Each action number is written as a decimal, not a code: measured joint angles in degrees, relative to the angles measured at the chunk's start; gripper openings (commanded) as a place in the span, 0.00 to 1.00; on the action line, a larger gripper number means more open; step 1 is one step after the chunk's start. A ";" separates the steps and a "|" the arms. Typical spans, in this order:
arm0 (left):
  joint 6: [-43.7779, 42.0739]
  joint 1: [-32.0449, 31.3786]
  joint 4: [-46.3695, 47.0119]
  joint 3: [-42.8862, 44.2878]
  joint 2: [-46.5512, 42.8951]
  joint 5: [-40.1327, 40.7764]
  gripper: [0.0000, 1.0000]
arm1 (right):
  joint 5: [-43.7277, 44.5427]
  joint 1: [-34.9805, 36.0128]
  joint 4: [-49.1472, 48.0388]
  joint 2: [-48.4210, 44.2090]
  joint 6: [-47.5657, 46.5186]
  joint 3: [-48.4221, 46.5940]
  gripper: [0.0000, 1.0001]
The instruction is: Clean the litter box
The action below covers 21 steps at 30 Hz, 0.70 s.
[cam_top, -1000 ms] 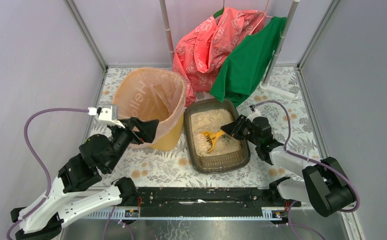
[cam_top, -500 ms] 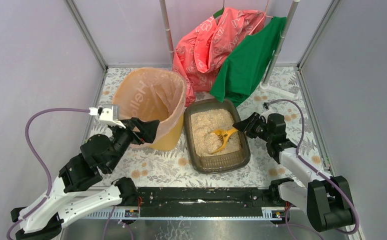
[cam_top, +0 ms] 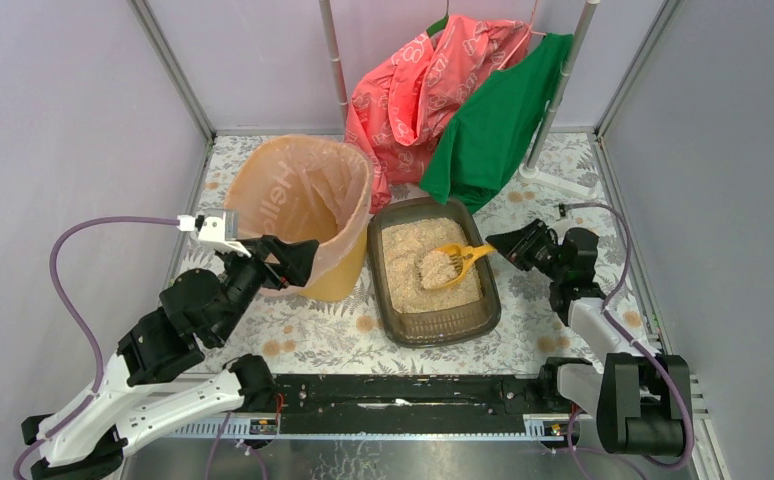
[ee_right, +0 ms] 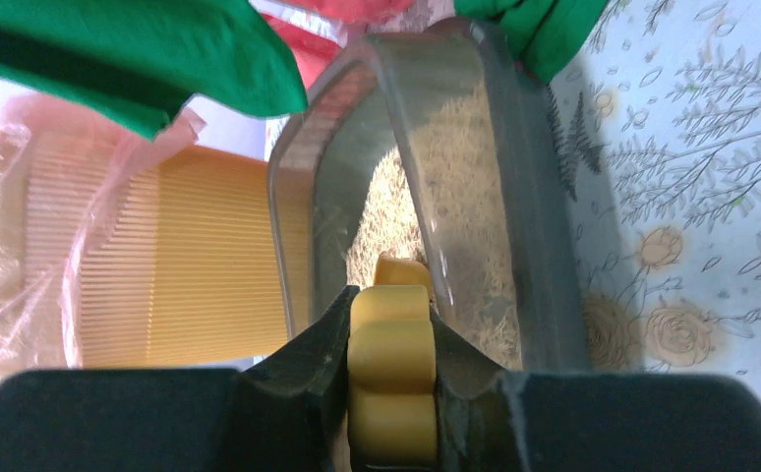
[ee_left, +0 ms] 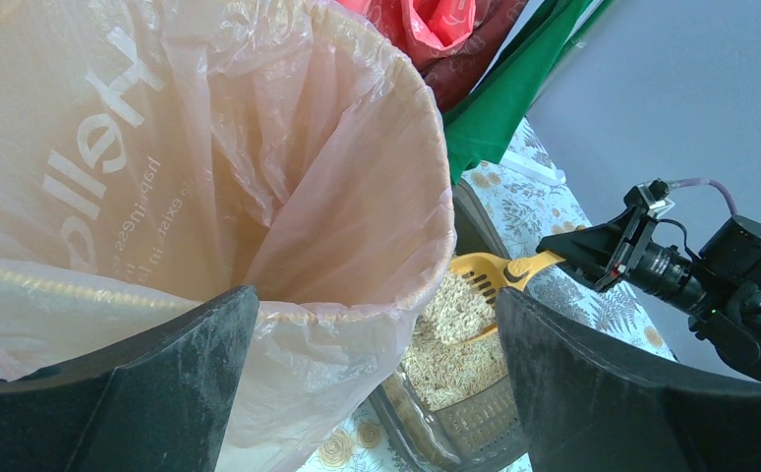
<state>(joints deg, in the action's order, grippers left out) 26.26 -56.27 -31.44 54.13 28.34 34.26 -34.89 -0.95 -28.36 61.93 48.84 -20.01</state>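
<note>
At the left of the overhead view my left gripper [cam_top: 298,265] stands spread wide with nothing in it, just beside the near side of the yellow bin [cam_top: 341,282]. The bin's peach liner [cam_top: 293,185] gapes open, but I cannot see what lies at its bottom.

Right of the bin, in the middle of the frame and just beside it, is the litter box [cam_top: 443,326], its floor covered with beige granules [cam_top: 403,250]. Over its right half hangs the yellow scoop [cam_top: 446,266], heaped with litter. Its handle runs right into my right gripper [cam_top: 503,243], which is clamped on it; the wrist view shows the handle pinched between both fingers.

I judge the work midway: one load is dug up but not yet at the bin. It has to cross the box and be tipped into the liner, and more passes are likely after that.

The tabletop [cam_top: 313,335] has a pale fern and flower print, with a few crumbs by the box. Plain lilac walls close in on both sides. At the upper centre a pink garment [cam_top: 413,90] and a green garment [cam_top: 493,125] hang from a rack, just behind the box.
</note>
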 measured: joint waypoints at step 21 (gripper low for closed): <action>0.11 0.00 0.31 0.00 3.15 -0.87 0.99 | -9.92 -6.25 -27.47 13.64 13.81 8.70 0.00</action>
<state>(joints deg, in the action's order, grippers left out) 26.37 -56.27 -31.14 54.13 31.48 33.39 -44.82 -7.20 -55.83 75.57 62.65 -11.31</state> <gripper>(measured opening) 0.986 0.255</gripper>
